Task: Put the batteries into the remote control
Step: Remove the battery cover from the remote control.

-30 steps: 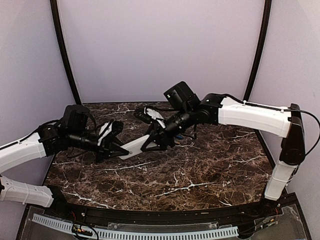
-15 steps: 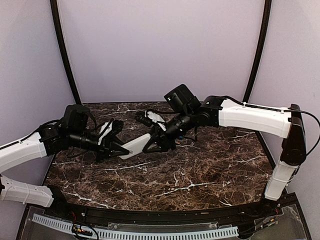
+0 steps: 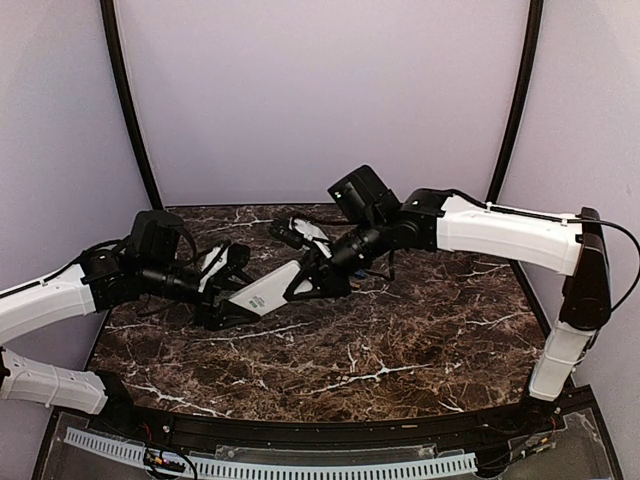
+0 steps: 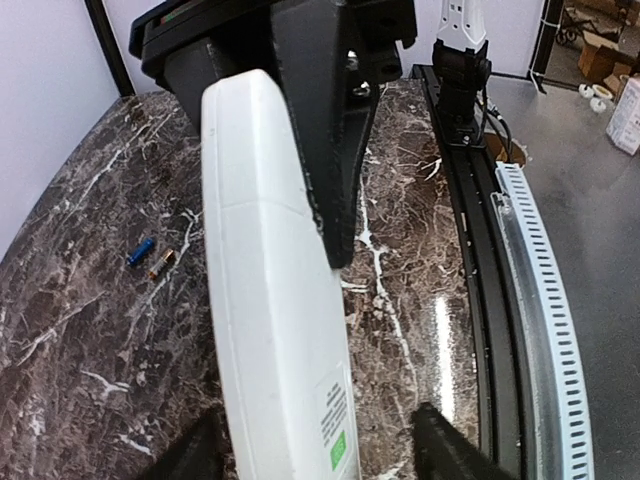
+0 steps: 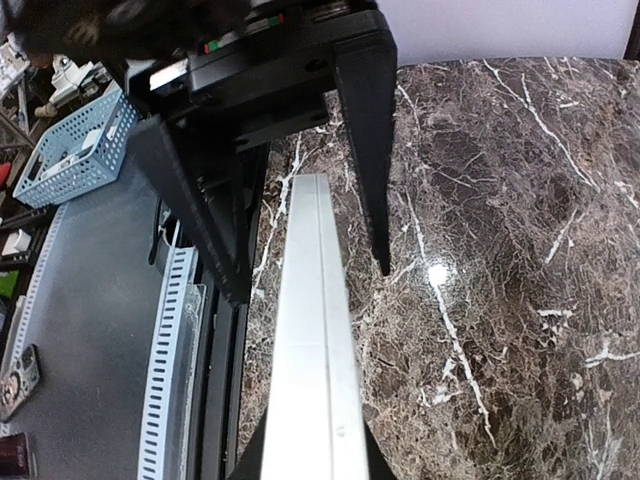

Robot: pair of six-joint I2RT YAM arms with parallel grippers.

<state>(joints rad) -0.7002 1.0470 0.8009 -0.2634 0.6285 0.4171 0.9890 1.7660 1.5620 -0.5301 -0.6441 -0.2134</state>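
My left gripper (image 3: 235, 292) stands wide around the left end of the remote control (image 4: 270, 300), touching neither side. The handset therefore hangs above the table (image 4: 400, 250) only by its right end, pinched in my narrow right gripper (image 3: 300, 283). With one end gripped, it could swing or slip out if a left finger clips it, and farther back the batteries (image 4: 141, 250) lie loose on the marble, where a knock could set them rolling.
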